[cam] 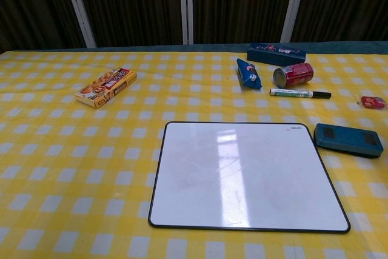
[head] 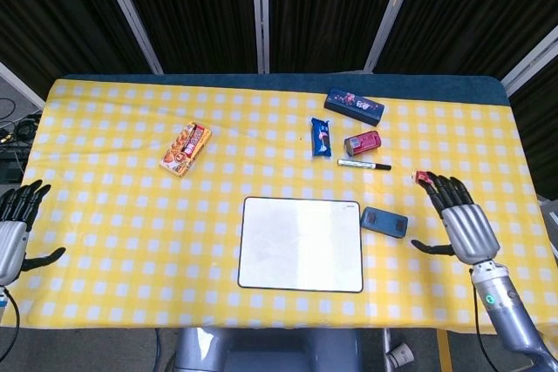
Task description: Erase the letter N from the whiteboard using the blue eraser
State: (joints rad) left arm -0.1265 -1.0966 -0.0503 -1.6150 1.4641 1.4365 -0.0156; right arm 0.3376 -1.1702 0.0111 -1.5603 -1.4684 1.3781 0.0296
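Now the whiteboard [head: 301, 244] lies wiped blank at the table's [head: 113, 215] near middle, and the blue eraser [head: 384, 221] rests flat on the cloth just beside its edge at three o'clock. My right hand [head: 459, 222] hangs farther out at three o'clock from the eraser, fingers spread, holding nothing. My left hand [head: 13, 231] waits at nine o'clock, likewise spread and empty
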